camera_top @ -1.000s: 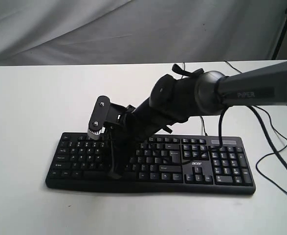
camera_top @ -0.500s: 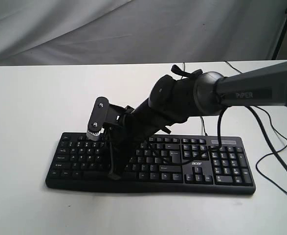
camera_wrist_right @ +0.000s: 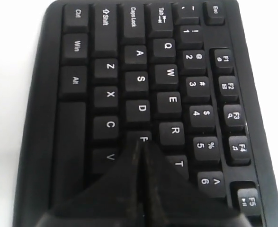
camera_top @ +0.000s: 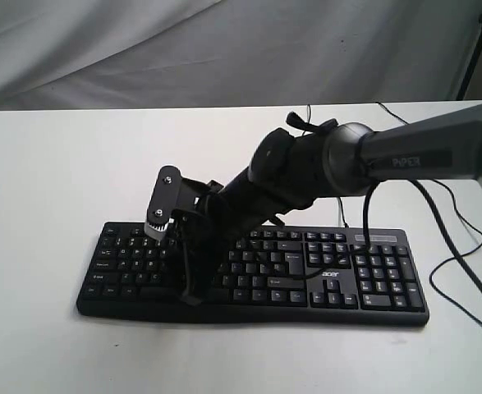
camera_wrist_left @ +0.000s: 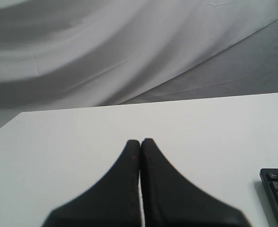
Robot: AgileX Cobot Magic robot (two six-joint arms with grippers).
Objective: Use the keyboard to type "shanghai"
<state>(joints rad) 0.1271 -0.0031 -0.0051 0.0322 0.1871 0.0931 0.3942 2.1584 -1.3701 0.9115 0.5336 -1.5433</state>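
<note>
Right hand [camera_top: 193,294]: fingers pressed together, holding nothing. It is angled down over the keyboard [camera_top: 372,275], the arm reaching in from 3 o'clock in the exterior view. In the right wrist view the hand's [camera_wrist_right: 141,142] tip lies at the edge of the F key [camera_wrist_right: 139,137] and hides the keys beyond it. Contact with a keycap cannot be confirmed.

Left hand [camera_wrist_left: 140,141]: fingers closed, empty, above bare worktop [camera_wrist_left: 214,123], with one corner of the keyboard [camera_wrist_left: 276,189] nearby.

The keyboard lies flat on the worktop [camera_top: 60,164], toward its 6 o'clock edge. The right hand is over the letter block, toward 9 o'clock of the keyboard's centre.

Handling judgement: rigid plastic body, probably light, so it is liable to slide on the smooth worktop under a slanted push. The keys look shallow and closely spaced. No grasp is needed; the closed tip should meet one keycap at its centre and press straight down with light force, or a neighbouring key may fire.
</note>
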